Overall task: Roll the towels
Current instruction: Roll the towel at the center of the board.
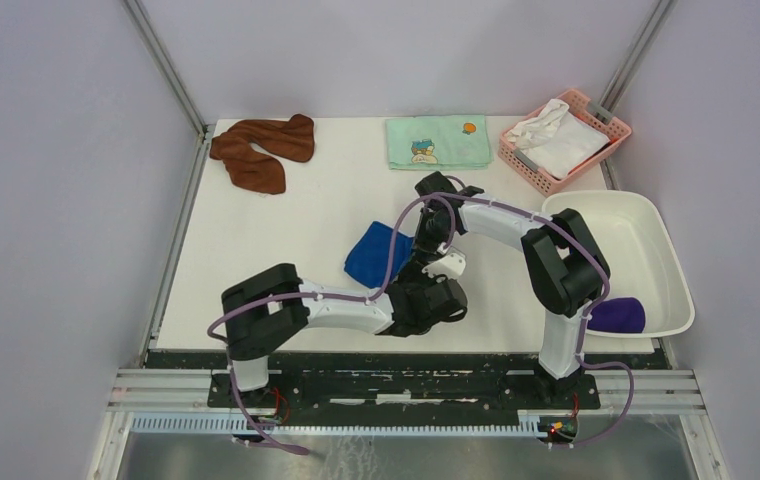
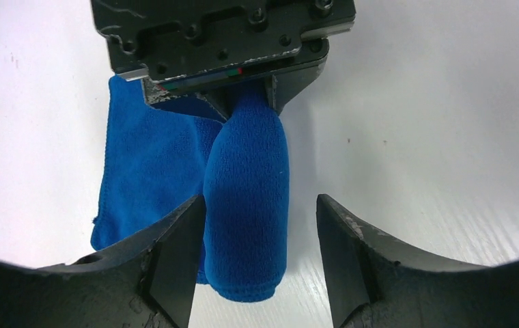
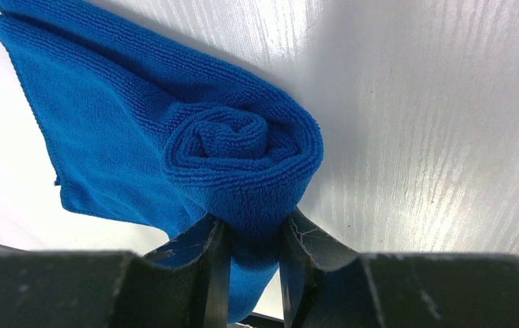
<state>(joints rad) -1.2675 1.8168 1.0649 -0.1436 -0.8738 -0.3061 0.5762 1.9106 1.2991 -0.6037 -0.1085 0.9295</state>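
Blue terry towel (image 2: 243,178), part-rolled, on tabletop (image 1: 286,230) centre toward near edge; long axis of roll lying from right gripper (image 3: 251,229), clamped on one end, to left gripper (image 2: 260,201), jaws spread astride the other end; flap unrolled.

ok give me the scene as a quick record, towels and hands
blue towel: partly rolled, tail lying flat
right hand: shut on the roll's end
left hand: open, fingers either side of the roll
brown towel: unrolled, far left corner
purple towel: in the tub, near right
green towel: flat, far edge
basket: far right, white cloth inside
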